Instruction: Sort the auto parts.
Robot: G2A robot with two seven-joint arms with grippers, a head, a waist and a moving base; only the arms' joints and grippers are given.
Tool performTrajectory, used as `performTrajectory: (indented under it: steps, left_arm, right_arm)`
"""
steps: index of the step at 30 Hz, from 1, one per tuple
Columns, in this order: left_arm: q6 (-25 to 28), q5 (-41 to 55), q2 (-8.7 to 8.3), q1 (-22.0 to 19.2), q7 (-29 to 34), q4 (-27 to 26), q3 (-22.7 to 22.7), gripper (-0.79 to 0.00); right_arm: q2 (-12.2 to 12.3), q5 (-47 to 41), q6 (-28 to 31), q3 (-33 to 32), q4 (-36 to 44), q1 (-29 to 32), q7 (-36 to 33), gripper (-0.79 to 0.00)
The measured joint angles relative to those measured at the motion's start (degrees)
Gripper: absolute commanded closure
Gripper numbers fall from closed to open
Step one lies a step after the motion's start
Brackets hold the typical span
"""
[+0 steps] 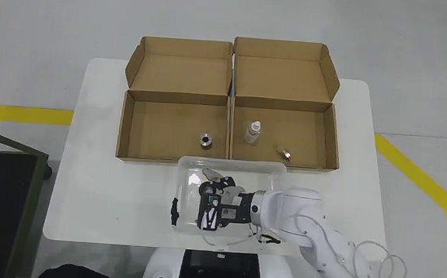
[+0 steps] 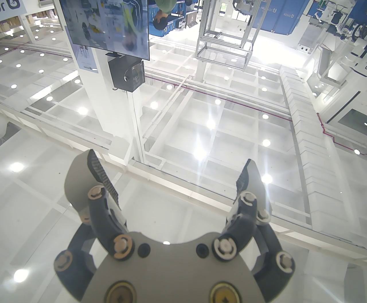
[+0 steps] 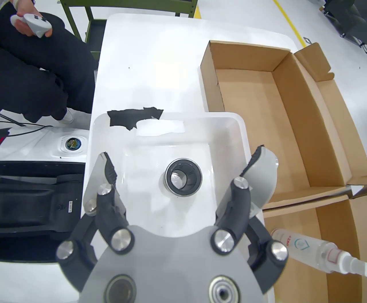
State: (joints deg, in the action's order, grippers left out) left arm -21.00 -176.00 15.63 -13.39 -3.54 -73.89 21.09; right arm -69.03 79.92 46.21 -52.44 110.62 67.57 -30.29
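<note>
print in the scene. bottle (image 3: 312,249), in a cardboard box (image 3: 334,219): a label with a short word in red capitals beside a teal shield-shaped emblem, and a red-outlined patch near the neck. left wrist view, room behind: blue panels (image 2: 275,17) carry white lettering with a round mark. a white sign (image 2: 11,5) at the frame corner carries dark blue lettering of the same kind. a poster (image 2: 86,57) on a white pillar (image 2: 114,114) carries lines too small to read.
</note>
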Motion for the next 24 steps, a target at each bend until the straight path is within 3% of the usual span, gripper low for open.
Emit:
performTrajectory:
  steps: [24]
  left_arm:
    - [0.0, 0.0, 0.0, 0.0, 0.0, 0.0, 0.0, -0.785]
  right_arm:
    - [-1.0, 5.5, -6.4, 4.9, -11.6, -2.6, 5.6, -0.622]
